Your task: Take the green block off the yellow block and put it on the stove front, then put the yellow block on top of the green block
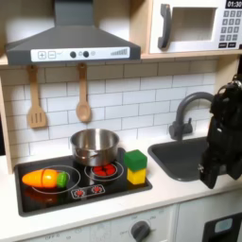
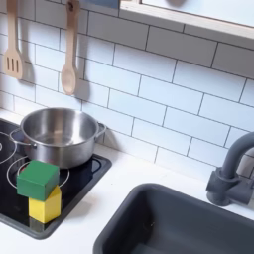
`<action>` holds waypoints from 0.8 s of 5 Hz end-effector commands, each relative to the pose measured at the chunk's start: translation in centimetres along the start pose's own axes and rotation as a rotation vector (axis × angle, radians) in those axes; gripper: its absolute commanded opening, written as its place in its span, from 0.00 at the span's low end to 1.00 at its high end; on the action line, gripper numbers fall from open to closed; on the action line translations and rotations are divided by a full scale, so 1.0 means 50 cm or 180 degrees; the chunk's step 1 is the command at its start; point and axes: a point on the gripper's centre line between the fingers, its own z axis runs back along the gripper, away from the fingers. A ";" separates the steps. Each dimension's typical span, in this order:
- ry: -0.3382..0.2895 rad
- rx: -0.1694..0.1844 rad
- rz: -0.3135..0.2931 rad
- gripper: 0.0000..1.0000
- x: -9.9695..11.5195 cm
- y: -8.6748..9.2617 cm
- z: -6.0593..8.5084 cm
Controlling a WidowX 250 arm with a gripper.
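Observation:
A green block (image 1: 136, 159) sits on top of a yellow block (image 1: 137, 176) at the right end of the black stove (image 1: 118, 188), near its front edge. In the second exterior view the green block (image 2: 38, 180) rests slightly askew on the yellow block (image 2: 44, 208), at the stove's (image 2: 84, 184) front corner. My gripper (image 1: 210, 170) hangs on the black arm at the first exterior view's right, above the sink and well away from the blocks. Its fingers are too dark to make out. Nothing shows in its hold.
A steel pot (image 1: 94, 145) stands on the back burner just behind the blocks. An orange toy vegetable (image 1: 47, 178) lies on the left burner. The dark sink (image 1: 180, 159) and its faucet (image 2: 230, 177) are to the right. Two wooden utensils (image 1: 83, 106) hang on the tiled wall.

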 end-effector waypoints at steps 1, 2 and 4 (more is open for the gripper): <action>-0.0015 -0.0031 0.0049 1.00 0.017 0.009 -0.005; -0.0024 -0.0068 0.0093 1.00 0.034 0.010 -0.010; -0.0114 -0.0170 0.0211 1.00 0.093 0.016 -0.022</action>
